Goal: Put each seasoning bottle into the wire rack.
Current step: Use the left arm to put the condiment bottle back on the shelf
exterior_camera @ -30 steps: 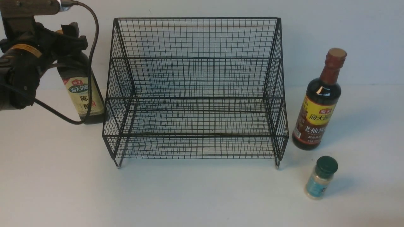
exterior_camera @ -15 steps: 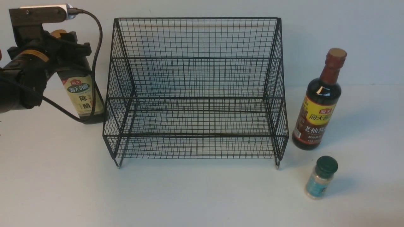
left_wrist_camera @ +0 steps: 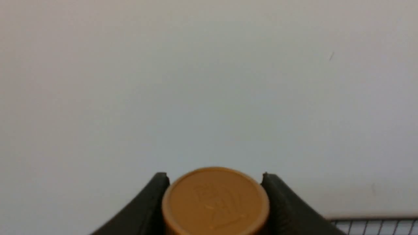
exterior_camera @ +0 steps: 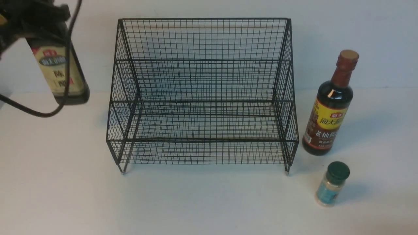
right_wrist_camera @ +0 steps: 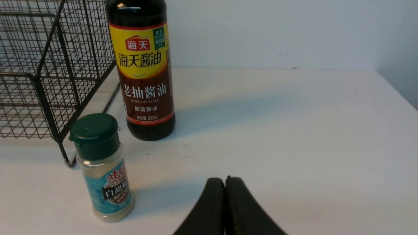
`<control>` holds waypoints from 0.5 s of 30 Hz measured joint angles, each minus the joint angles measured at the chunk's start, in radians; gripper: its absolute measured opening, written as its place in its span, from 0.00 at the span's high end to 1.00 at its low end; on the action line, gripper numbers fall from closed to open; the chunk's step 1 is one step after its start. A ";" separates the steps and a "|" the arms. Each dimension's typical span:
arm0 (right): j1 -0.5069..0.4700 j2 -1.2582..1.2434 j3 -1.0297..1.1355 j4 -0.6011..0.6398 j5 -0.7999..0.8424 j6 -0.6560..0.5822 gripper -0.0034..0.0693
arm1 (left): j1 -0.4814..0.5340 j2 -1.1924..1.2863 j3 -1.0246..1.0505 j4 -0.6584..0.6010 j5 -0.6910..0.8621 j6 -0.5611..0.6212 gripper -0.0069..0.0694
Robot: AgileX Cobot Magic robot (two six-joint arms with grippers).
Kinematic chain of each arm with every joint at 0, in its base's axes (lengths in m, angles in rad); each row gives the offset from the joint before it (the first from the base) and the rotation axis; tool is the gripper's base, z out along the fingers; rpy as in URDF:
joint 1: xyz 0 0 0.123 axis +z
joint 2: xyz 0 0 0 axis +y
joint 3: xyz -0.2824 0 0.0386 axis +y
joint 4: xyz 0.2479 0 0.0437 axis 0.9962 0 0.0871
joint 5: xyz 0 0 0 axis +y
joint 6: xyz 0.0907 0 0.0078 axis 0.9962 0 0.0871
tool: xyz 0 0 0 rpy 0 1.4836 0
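The left arm reaches in at the far left corner of the desk, mostly out of frame and blurred, with a black cable looping beneath it. The left fingers are closed partway on the top of the vinegar bottle. In the left wrist view its gold cap sits squarely between the two fingers, touching both. The bottle hangs tilted, base swung toward the wire rack, and appears to be clear of the desk surface, just left of the rack's left side. The rack stands at mid-desk toward the far edge, both tiers holding no bottles.

The right fingers are pressed together on nothing, low over the desk near its front right. Ahead of them the green-capped shaker stands upright beside the rack's right front foot. The soy sauce bottle stands upright just behind it, toward the far edge, close to the rack's right side.
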 joint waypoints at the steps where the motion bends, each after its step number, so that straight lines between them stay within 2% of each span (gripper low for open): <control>1: 0.000 0.000 0.000 0.000 0.000 0.000 0.97 | -0.015 -0.042 -0.001 0.000 0.000 0.000 0.50; 6: 0.000 0.000 0.000 0.000 0.000 0.000 0.97 | -0.087 -0.123 -0.001 0.000 0.031 0.000 0.50; 15: 0.000 0.000 0.000 0.000 0.000 0.000 0.97 | -0.233 -0.126 -0.019 0.000 0.060 0.000 0.50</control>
